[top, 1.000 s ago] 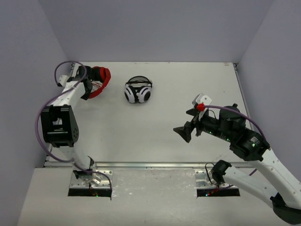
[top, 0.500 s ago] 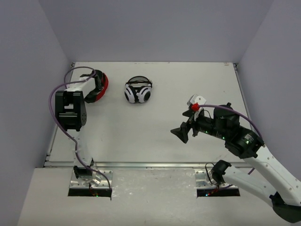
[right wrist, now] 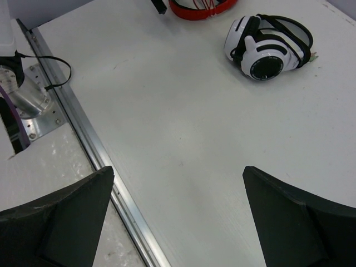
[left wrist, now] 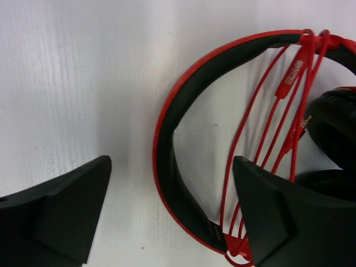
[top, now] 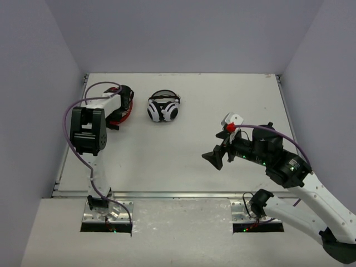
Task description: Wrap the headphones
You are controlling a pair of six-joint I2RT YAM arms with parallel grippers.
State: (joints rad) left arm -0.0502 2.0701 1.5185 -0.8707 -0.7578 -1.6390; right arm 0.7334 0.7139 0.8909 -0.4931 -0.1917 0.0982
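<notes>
The red headphones [left wrist: 165, 119] lie flat on the table at the far left [top: 128, 109]. Their thin red cable [left wrist: 266, 114] runs in several strands across the headband arc, its plug near a black ear cushion [left wrist: 334, 119]. My left gripper [left wrist: 171, 167] hangs open just above them, one finger outside the headband and the other over the cable strands, holding nothing. In the top view it [top: 122, 102] covers most of the headphones. My right gripper [top: 214, 158] hovers open and empty over the middle right of the table. Its wrist view shows the headphones [right wrist: 200, 8] at the top edge.
White-and-black headphones [top: 163, 107] sit just right of the red pair, also seen from the right wrist [right wrist: 270, 47]. A metal rail [right wrist: 94, 150] borders the table's near edge. The left wall stands close beside the left arm [top: 88, 130].
My left gripper has gone from shut to open, letting go over the red headphones, and its wrist has shifted right over them. The right gripper has drifted slightly left.
</notes>
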